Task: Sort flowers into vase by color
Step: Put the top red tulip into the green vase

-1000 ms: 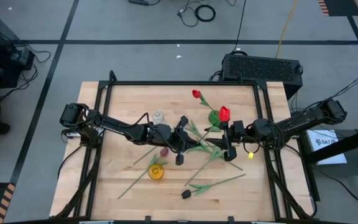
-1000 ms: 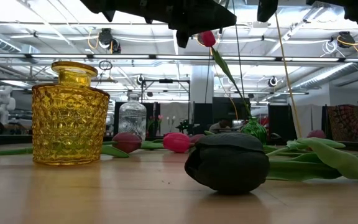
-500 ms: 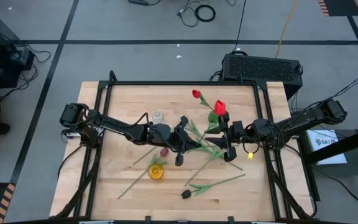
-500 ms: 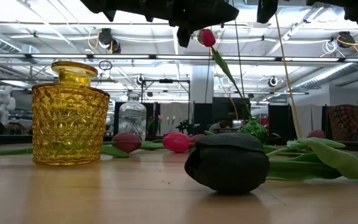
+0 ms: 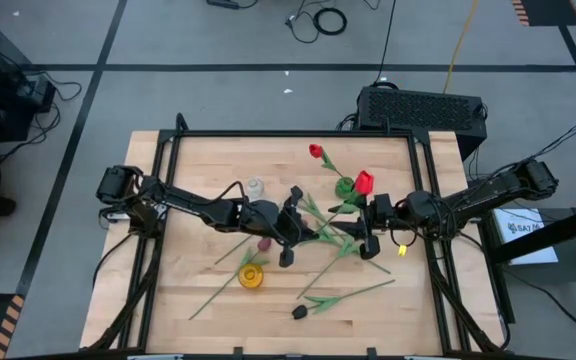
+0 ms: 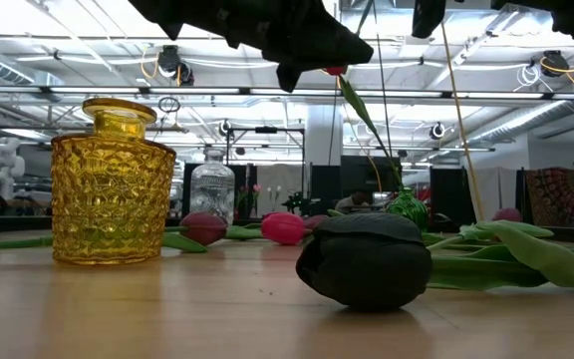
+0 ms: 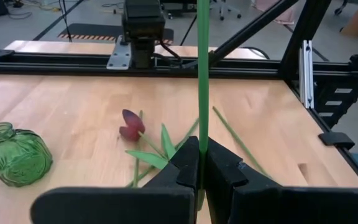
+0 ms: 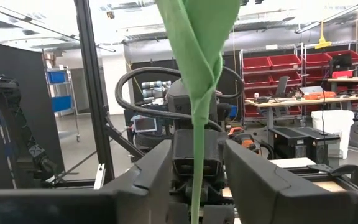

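My left gripper (image 7: 202,146) is shut on the thin green stem of a red tulip (image 5: 364,181), whose head stands high beside the green vase (image 5: 343,186). My right gripper (image 8: 197,149) faces it, open. Its fingers stand on either side of that stem and its leaf (image 8: 197,56) with a gap on each side. Another red tulip (image 5: 316,151) leans out of the green vase. A maroon tulip (image 5: 264,244) and a black tulip (image 5: 299,312) lie flat on the table near the yellow vase (image 5: 251,277). My left gripper pinches the red tulip's bare stem (image 7: 202,127) between its two fingers. The fingers come nearly level from the table's left and lie across the stem. The stem rises upright from the fingers and out of the left wrist view; what is below them is hidden.
A small clear vase (image 5: 255,187) stands at the far left of the group. Several more tulips and loose green stems (image 5: 340,240) lie crossed between the two grippers, one maroon head (image 7: 131,124) among them. A black frame (image 5: 428,160) borders the table.
My left gripper has tipped a little where it is; in the low view it now covers most of the red head behind it. The held tulip's head has swayed toward the far edge and back toward the right.
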Controlling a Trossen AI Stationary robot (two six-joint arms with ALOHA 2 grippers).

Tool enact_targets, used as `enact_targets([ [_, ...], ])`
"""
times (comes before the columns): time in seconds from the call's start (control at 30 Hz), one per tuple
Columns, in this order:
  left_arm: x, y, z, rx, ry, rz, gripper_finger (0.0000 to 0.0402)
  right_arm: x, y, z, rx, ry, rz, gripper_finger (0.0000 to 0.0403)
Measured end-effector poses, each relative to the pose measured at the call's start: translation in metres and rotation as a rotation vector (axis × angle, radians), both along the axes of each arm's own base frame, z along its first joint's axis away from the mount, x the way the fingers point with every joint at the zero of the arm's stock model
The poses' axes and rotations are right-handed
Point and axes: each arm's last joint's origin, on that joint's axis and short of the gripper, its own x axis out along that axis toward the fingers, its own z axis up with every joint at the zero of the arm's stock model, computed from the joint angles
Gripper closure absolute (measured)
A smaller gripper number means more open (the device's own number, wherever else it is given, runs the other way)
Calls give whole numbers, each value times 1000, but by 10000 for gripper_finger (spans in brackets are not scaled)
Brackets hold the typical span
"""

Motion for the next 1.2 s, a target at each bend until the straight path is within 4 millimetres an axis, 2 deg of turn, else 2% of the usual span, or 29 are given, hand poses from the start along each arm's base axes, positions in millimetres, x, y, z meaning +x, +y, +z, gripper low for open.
enact_targets([
  [0.27,-1,0,-4,4,40,0,387,0,0,-1,3,6,-17,378],
  [0.33,-1,0,-4,4,43,0,387,0,0,-1,1,14,-17,394],
  [0.87,-1,0,-4,-19,48,18,385,0,0,-2,1,18,-17,401],
  [1.2,-1,1,-4,-39,46,31,316,1,0,-3,-2,26,-17,402],
])
